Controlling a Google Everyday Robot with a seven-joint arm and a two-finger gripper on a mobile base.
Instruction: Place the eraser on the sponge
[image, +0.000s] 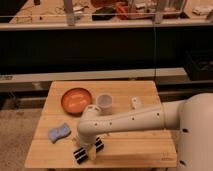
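At the left of the wooden table (145, 147), the sponge (59, 132): light blue, wavy-edged, flat on the boards and apart from everything else. Behind it and a little to the right, an orange bowl (76, 100), upright, toward the back of the table. Near the front edge, right of the sponge and not touching it, the eraser (80, 155): black with white stripes, lying flat at a slant. Right over its right-hand part, the gripper (91, 149), down low at the eraser; whether clamped on it or spread apart, impossible to tell. Behind the gripper, a white cup (105, 101), upright, just beside the bowl. Further right, a small white object (136, 102) toward the back edge, too small to identify. Stretched across the table, the white arm (135, 120), reaching left from the bulky white robot body (195, 130) at the right edge of view.
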